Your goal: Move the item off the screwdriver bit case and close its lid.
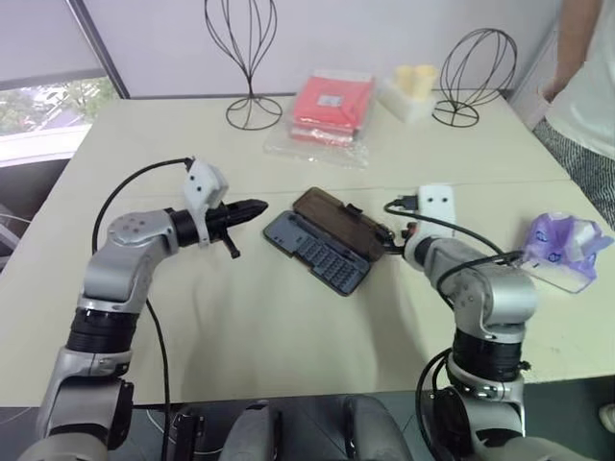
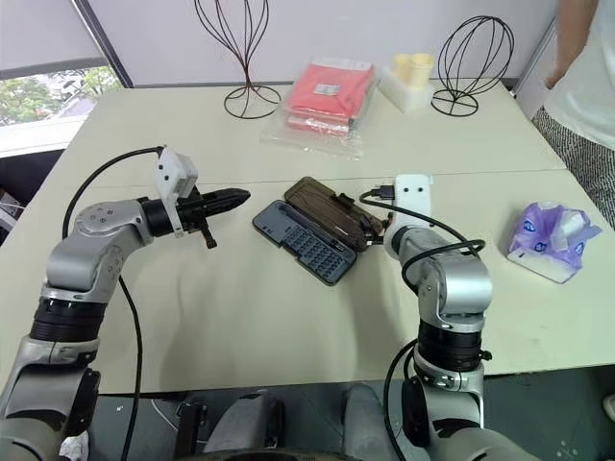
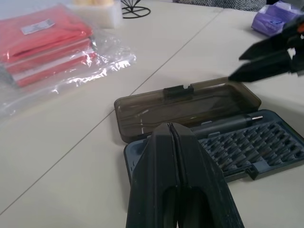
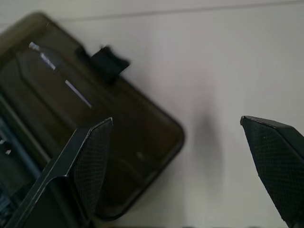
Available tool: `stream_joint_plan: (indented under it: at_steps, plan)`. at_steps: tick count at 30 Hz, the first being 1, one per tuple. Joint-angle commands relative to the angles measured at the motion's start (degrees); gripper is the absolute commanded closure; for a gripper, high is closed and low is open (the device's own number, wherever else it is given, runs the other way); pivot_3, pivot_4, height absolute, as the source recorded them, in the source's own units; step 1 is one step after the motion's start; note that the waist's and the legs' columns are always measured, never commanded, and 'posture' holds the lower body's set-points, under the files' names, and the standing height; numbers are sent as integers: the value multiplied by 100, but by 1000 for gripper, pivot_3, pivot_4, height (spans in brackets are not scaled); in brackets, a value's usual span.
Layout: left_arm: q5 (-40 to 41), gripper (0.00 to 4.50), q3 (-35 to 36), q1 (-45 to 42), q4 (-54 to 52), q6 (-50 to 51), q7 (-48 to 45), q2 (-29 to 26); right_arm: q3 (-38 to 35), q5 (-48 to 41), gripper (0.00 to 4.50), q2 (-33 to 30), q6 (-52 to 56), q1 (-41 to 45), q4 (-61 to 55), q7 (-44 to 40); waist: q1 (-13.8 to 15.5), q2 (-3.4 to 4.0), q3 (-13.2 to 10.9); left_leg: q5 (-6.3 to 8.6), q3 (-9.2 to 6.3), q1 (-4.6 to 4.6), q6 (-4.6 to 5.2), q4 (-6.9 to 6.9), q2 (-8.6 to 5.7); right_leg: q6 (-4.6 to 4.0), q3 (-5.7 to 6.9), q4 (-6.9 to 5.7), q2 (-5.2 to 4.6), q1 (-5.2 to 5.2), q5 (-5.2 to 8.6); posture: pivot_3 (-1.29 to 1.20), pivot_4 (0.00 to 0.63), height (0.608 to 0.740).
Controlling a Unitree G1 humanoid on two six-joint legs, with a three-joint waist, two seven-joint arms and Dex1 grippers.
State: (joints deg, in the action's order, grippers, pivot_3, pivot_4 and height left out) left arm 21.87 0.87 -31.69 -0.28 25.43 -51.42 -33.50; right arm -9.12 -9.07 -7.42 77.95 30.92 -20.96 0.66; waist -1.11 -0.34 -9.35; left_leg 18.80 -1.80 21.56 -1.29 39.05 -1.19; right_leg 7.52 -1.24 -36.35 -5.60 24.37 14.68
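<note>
Flanking open case (image 2: 312, 238): wire stands (image 2: 243, 48), red packets (image 2: 327, 91), purple pack (image 2: 550, 238) w/ nothing between.

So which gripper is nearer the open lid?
Right. The right gripper hangs open just beside the lid; the left gripper, shut, sits off the case's opposite end.

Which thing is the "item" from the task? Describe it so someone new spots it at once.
Start at the open screwdriver bit case in the middle of the table, then look far to the robot's right, near the table edge by the standing person. The item lies there alone: a crinkly purple-and-white plastic pack, unlike the flat red packet in clear wrap at the far side.
</note>
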Motion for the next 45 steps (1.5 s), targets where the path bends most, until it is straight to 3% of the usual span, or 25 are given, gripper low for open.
stream_joint_plan:
  at_steps: [1,3,6,13,30,33,39,40,45]
  plan:
    - [29,4500,145,-17,-242,-38,68,-66,188,138,41,-47,60,40,104,82,-1,0,0,0,0,1,0,0,0,0,0,0,0,0,0,0,150,740]
    - [35,4500,150,-6,-265,-30,95,-72,271,208,41,-72,71,-18,233,109,-4,0,0,0,1,0,0,0,0,0,0,0,0,0,0,0,150,740]
    - [41,4500,153,22,-312,-13,127,-81,277,312,846,-33,37,-65,384,198,-9,0,0,0,1,0,0,-1,0,0,0,0,0,0,0,0,150,740]
    - [52,4500,174,87,-401,16,171,-132,360,383,4353,-11,-147,-203,520,218,2,-12,8,1,-1,-2,1,0,0,0,1,1,0,-2,0,0,150,740]
    - [44,4500,173,106,-433,29,216,-164,760,379,4434,-148,-235,-288,460,-106,-8,-16,10,4,-3,-4,8,-1,0,0,2,0,0,-3,0,0,150,740]
    - [36,4500,163,89,-415,24,214,-160,596,407,3572,-2,-151,-212,580,-16,-9,-16,10,5,-3,-5,8,-2,1,0,3,0,0,-4,0,0,150,740]
    - [21,4500,151,93,-396,2,204,-159,213,478,380,324,-13,36,824,186,-12,-16,10,5,-3,-5,8,-2,1,0,2,1,0,-3,0,0,150,740]
    - [21,4500,151,93,-397,2,208,-155,170,508,38,346,-21,67,882,236,-15,-16,10,5,-3,-5,8,-2,1,0,2,1,0,-3,0,0,150,740]
    - [23,4500,152,107,-406,-13,219,-140,24,597,38,401,-74,137,1104,420,-18,-16,10,5,-3,-6,8,-3,1,0,2,0,0,-3,0,0,150,740]
